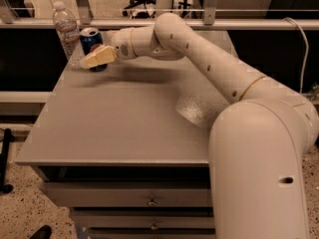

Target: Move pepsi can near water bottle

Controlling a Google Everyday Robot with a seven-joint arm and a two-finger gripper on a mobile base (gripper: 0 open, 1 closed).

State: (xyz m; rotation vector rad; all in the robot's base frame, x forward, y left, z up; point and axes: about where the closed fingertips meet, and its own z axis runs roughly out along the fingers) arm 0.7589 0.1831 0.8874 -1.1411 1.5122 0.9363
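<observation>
The pepsi can (90,38), dark blue with a silver top, stands upright at the far left corner of the grey table (124,118). The clear water bottle (67,31) with a white cap stands just left of it, almost touching. My gripper (97,58) reaches in from the right and sits at the can, covering its lower front. The cream arm (199,54) stretches across the back of the table from the lower right.
A metal rail (209,23) runs behind the table's far edge. Drawers (149,200) sit under the tabletop at the front. A cable (301,39) hangs at the far right. The robot's large body (259,173) fills the lower right.
</observation>
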